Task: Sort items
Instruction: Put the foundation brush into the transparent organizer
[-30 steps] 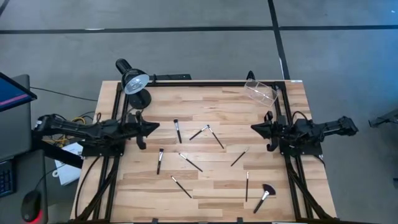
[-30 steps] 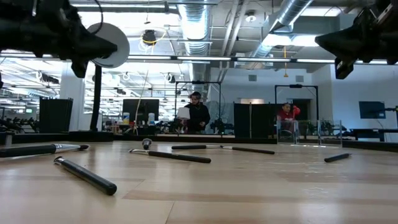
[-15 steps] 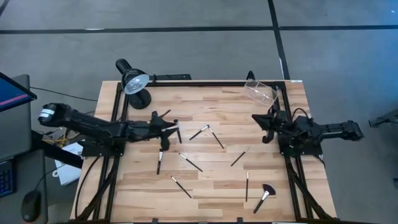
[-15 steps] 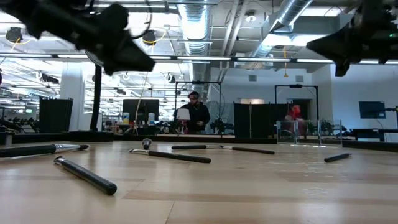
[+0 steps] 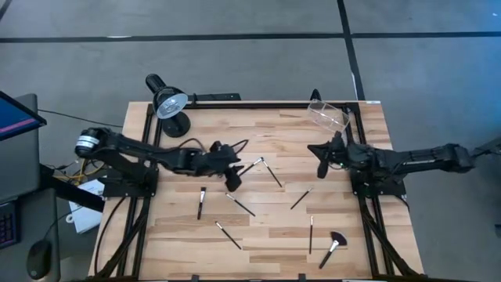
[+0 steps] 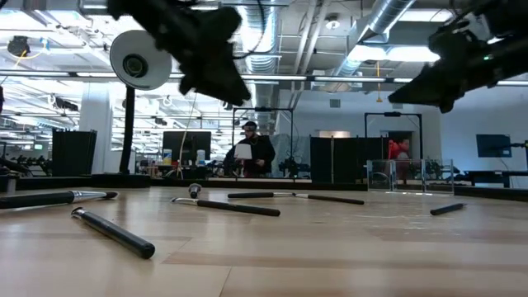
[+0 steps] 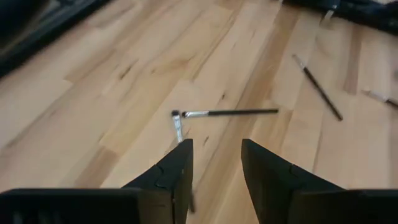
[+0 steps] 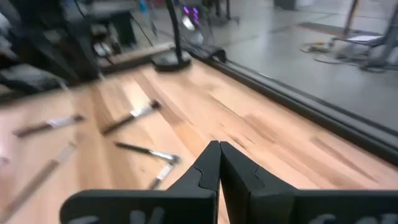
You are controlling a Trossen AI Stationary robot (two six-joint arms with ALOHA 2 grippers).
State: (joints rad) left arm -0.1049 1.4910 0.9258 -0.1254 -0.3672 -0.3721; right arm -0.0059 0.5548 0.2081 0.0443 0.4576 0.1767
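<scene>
Stretched out from the left edge toward the middle since a second ago, the left end effector [image 5: 232,181] now hangs over the light wooden plank worktop [image 5: 258,235] with its fingers [image 7: 177,171] apart, nothing between them. Below and just ahead of it lie two slim dark-handled makeup brushes with silver ferrules, one short brush [image 7: 179,129] meeting a longer brush [image 7: 229,112] at their tips. The right end effector [image 5: 321,168] has also swung in from the right edge, its fingers [image 8: 208,167] pressed together and empty, raised above the worktop. Other slim brushes lie scattered on the worktop's middle and near part, with a wide black fan-headed brush [image 5: 333,244] near the near right corner. A black desk lamp [image 5: 168,106] stands at the far left corner, a clear plastic container [image 5: 329,115] at the far right.
</scene>
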